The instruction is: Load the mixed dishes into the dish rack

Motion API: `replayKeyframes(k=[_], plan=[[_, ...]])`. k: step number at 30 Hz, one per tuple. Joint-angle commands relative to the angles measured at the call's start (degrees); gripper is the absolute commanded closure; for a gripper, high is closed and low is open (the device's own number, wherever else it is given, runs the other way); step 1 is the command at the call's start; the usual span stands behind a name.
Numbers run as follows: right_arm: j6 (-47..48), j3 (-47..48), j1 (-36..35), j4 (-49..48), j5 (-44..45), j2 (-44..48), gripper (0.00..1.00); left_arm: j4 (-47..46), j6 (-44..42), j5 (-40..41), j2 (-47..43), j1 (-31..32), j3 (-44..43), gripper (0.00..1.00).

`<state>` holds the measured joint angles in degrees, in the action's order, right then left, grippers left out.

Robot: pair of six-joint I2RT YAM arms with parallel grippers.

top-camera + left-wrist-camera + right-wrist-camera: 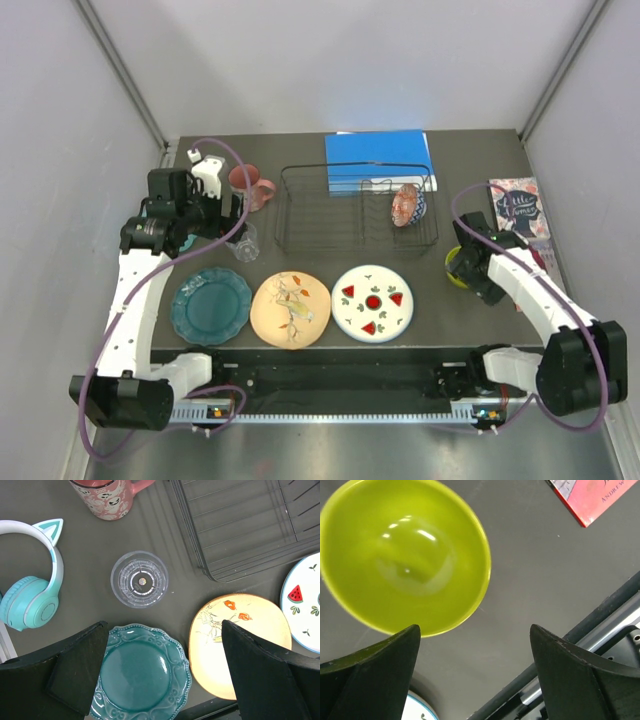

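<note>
mug [107,500] cropped, bowl [453,268] seemingly mostly hidden

The top camera sits high behind the near edge of the table [440,300] and looks down over all of it. The left wrist camera faces straight down from mid height, sharing the teal scalloped plate [142,675], peach bird-pattern plate [225,612], clear cup [139,579] and a dish rack [235,540] corner with the top view. The right wrist camera hangs close above the yellow-green bowl [405,555], which the top view shows only partly.
</note>
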<state>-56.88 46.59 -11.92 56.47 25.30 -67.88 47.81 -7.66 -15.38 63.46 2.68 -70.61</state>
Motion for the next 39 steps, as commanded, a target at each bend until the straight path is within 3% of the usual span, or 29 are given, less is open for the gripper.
replayKeyframes(k=[1, 11, 15, 18, 24, 28, 29, 33, 34, 39], plan=[[-2.3, -1.3, 1.8, -4.2, 0.1, 2.0, 0.11, -1.4, -0.7, 0.3, -1.2, -0.3, -2.2, 0.01], [-0.2, -2.3, 7.4, -11.4, 1.5, -2.0, 0.18, -1.0, -0.1, -0.4, -0.8, -0.3, -2.5, 0.01], [1.0, -1.2, 9.2, -14.2, 1.9, -4.4, 0.28, -0.7, 0.0, -0.4, -1.0, -0.3, -2.5, 0.01], [1.3, -0.9, 9.6, -15.7, 1.2, -6.6, 0.38, -0.7, 0.1, -0.4, -1.1, -0.3, -2.3, 0.01], [1.8, -2.1, 9.6, -17.4, 0.8, -6.8, 0.72, -0.8, 0.4, -0.8, -1.1, -0.3, -2.2, 0.01], [4.1, -0.7, 9.5, -15.9, 2.3, -3.2, 1.00, -1.1, 0.4, -0.6, -1.4, -0.3, -1.6, 0.01], [5.0, -0.4, 9.3, -15.5, 3.3, -2.0, 1.00, -1.1, 0.5, -0.7, -1.4, -0.3, -1.5, 0.01], [8.9, 3.1, 2.5, -11.7, 12.3, 6.4, 1.00, -1.5, 0.8, -1.1, -1.5, -0.3, -1.1, 0.01], [9.8, 5.7, -1.8, -8.9, 17.2, 7.3, 1.00, -1.5, 0.9, -1.1, -1.4, -0.3, -1.0, 0.01], [7.9, 14.7, -16.5, 1.3, 32.7, 5.7, 1.00, -2.0, 1.9, -1.7, -1.0, -0.3, -0.9, 0.01]])
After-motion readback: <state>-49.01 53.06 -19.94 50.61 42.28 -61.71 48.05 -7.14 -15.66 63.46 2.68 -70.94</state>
